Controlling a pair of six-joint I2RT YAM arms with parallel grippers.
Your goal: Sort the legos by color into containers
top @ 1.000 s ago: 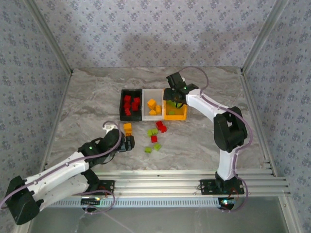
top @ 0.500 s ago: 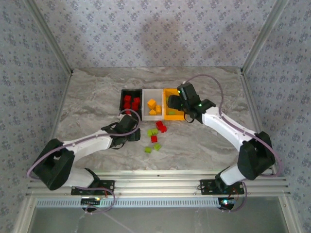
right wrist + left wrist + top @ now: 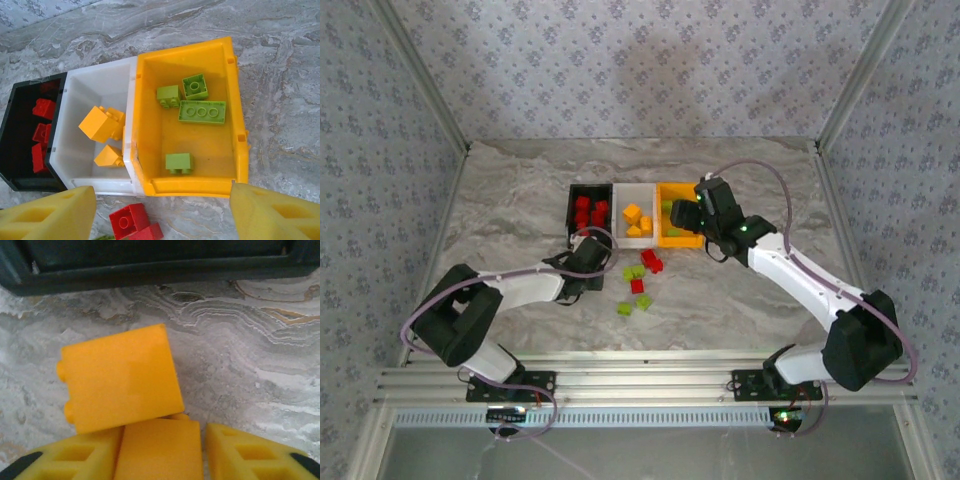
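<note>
The left gripper [image 3: 162, 434], jaws close round an orange-yellow brick [image 3: 160, 455], though I can't tell if it's gripped, faces the black bin [image 3: 150, 262]; the white bin [image 3: 638, 194] lies to its right.

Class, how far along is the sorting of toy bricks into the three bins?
Done: red plastic bricks lie in the black plastic bin, orange-yellow bricks in the white bin, lime green bricks in the orange-yellow bin. In hand: the left gripper straddles an orange-yellow brick; the right gripper hangs open above the bins. Left: loose red bricks and loose green bricks on the table.
</note>
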